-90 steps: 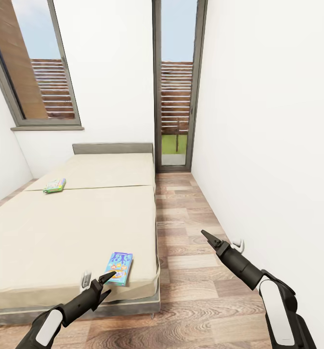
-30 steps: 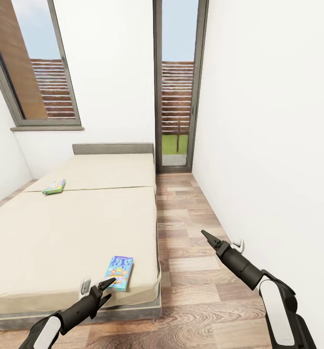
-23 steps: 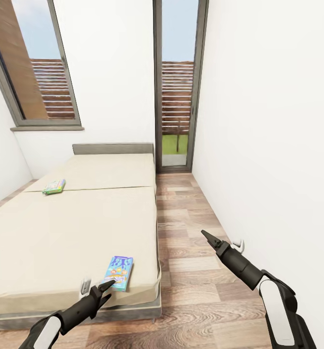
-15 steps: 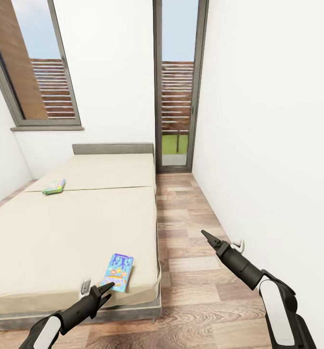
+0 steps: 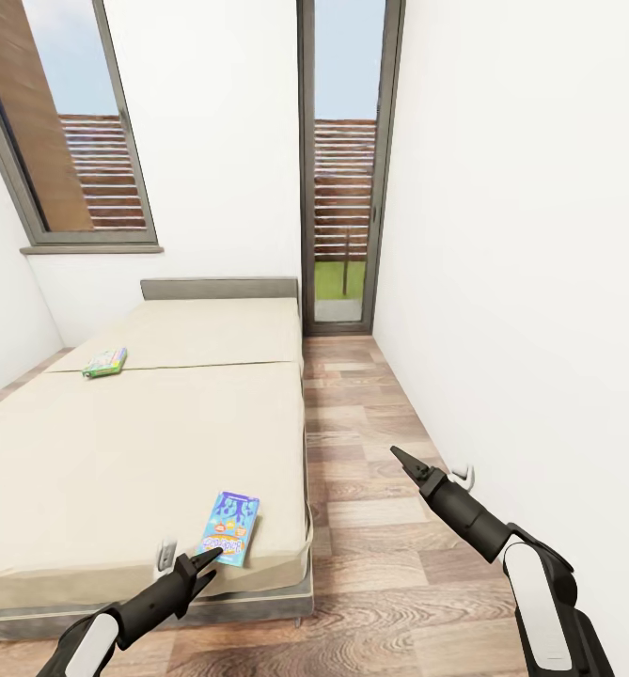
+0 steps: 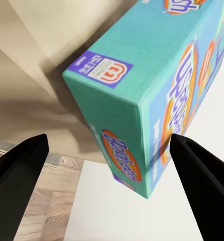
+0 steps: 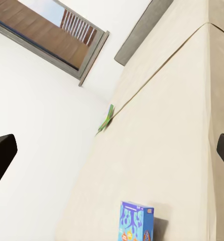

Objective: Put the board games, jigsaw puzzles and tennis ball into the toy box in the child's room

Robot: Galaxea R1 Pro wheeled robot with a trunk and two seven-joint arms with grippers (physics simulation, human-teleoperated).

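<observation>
A light blue board game lies flat near the front right corner of the bed. My left gripper hovers just in front of it, open and holding nothing. In the left wrist view the box's teal corner sits close ahead between the dark fingers. A green-edged board game rests further back on the left of the mattress. My right gripper hangs open over the wood floor, beside the bed. In its wrist view I see the blue box and the green-edged game.
A wood-plank floor strip runs between the bed and the white right wall. A tall glass door stands at the far end, and a window at the left. A low grey headboard meets the back wall.
The left gripper has sunk and drawn back a little, from over the blue box's near end to just before it. The right arm has not moved.
</observation>
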